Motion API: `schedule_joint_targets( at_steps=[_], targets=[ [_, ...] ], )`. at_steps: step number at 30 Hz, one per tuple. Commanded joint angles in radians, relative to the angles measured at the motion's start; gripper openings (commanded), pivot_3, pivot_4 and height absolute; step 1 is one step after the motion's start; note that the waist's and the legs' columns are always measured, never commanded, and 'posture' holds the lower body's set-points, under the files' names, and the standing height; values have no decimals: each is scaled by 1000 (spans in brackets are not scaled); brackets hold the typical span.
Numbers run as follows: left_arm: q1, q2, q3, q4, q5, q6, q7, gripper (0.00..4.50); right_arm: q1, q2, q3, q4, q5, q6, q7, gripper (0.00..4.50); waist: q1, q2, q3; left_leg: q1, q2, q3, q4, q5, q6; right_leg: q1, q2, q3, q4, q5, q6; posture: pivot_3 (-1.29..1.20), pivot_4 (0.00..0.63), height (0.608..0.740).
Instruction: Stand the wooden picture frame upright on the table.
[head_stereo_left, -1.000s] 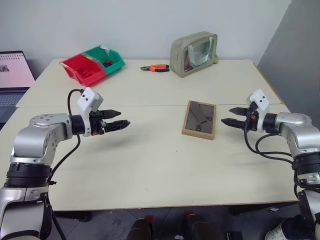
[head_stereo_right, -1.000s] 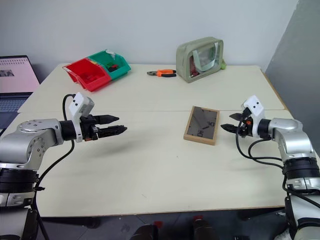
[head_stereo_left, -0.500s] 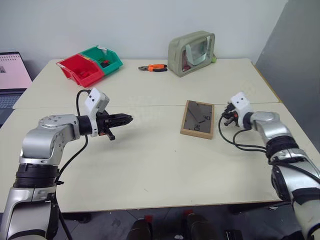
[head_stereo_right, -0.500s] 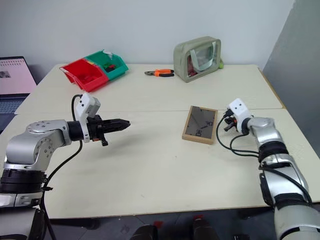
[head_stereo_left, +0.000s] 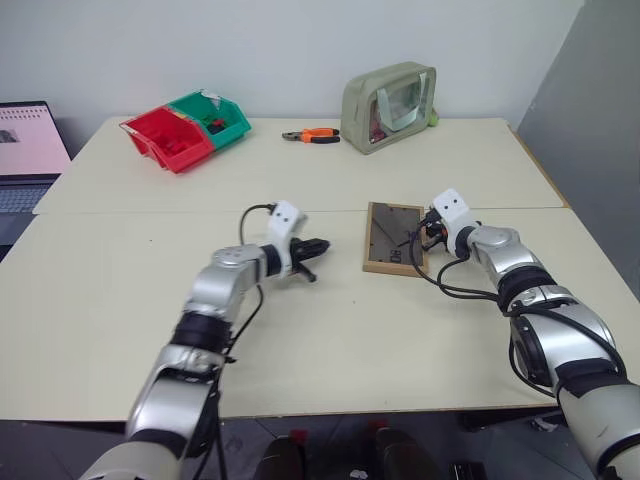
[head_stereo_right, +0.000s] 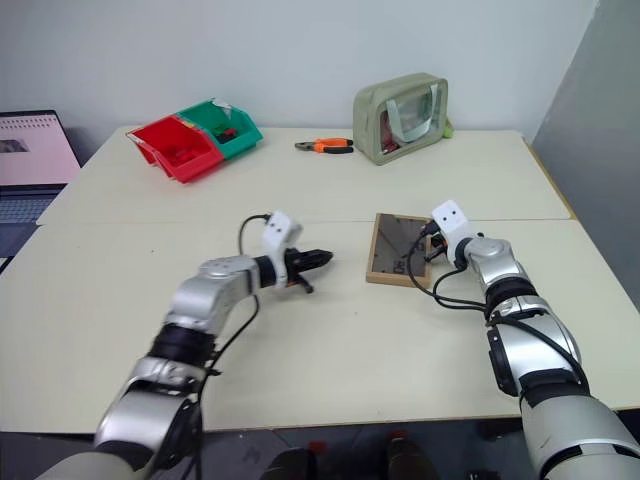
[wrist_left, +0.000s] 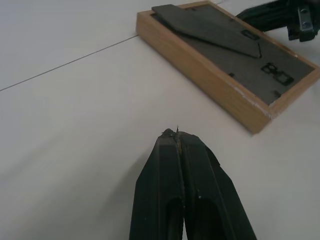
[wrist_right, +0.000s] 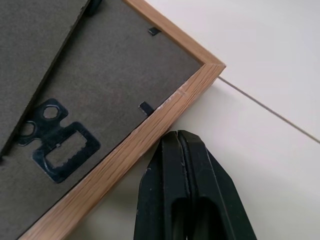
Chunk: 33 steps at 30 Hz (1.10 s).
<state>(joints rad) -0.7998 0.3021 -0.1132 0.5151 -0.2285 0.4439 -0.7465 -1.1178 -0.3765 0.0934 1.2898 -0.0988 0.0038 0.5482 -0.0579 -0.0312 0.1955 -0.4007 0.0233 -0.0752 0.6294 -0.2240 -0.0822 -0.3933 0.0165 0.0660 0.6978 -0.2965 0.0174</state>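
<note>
Looking down, I see the wooden picture frame (head_stereo_left: 397, 238) lying flat, dark back up, on the table (head_stereo_left: 300, 350), no writing legible anywhere. My right gripper (wrist_right: 181, 137), fingers pressed together, sits just beside its right edge; my left gripper (head_stereo_left: 318, 245), also closed empty, points at it from nearby. At the far edge, red bin (head_stereo_left: 165, 139) and green bin (head_stereo_left: 213, 118) hold small items I cannot identify.

The table (head_stereo_left: 300, 330) carries the wooden picture frame (head_stereo_left: 393, 238), bins (head_stereo_left: 185, 128), pliers (head_stereo_left: 310, 135) and pouch (head_stereo_left: 388, 93).
</note>
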Motion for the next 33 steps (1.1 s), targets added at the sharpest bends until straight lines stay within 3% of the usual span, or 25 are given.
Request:
schedule_joint_targets(
  at_steps=[1, 9, 13, 20, 24, 29, 33],
  targets=[
    [-53, -43, -22, 58, 39, -50, 2, 54, -26, 23, -26, -31, 14, -24, 28, 0, -10, 0, 0, 0, 0, 1, 0, 0, 0, 0, 0, 1, 0, 0, 0, 0, 150, 740],
    [29, 4, -69, -102, 57, 155, -34, 54, 26, 103, -36, -128, 35, -12, 117, 0, -42, 1, 0, 2, 2, 1, -1, 0, 0, -1, 1, 2, 2, 0, 0, 0, 150, 740],
    [65, 25, -14, -203, 36, 217, 12, 54, 56, 140, -24, -200, 37, 17, 132, 0, -48, 1, -1, 3, 3, 1, -1, 0, 0, 0, 1, 3, 3, 0, 0, 0, 150, 740],
    [17, 27, 108, -203, -12, 242, 100, 54, 64, 158, -9, -209, 15, 25, 117, 0, -49, 1, -1, 4, 3, 1, 0, 0, 0, 0, 1, 2, 6, 0, 0, 0, 150, 740],
    [30, 83, 131, -250, -29, 286, 83, 54, 55, 163, -6, -197, 6, 20, 109, 0, -47, 1, -1, 2, 3, 0, 0, 0, 0, -2, 1, 2, 6, 0, 0, 0, 150, 740],
    [61, 129, 112, -194, 17, 235, 94, 54, 40, 181, -5, -184, 1, 18, 95, 0, -46, 1, -1, 2, 3, 0, 0, 0, 0, -2, 0, 2, 6, 0, 0, 0, 150, 740],
    [45, 96, 88, -68, 54, 148, 108, 54, 23, 203, -5, -167, -2, 11, 79, 0, -45, 1, -1, 2, 3, 0, 0, 0, 0, -2, 0, 2, 6, 0, 0, 0, 150, 740]
  ],
)
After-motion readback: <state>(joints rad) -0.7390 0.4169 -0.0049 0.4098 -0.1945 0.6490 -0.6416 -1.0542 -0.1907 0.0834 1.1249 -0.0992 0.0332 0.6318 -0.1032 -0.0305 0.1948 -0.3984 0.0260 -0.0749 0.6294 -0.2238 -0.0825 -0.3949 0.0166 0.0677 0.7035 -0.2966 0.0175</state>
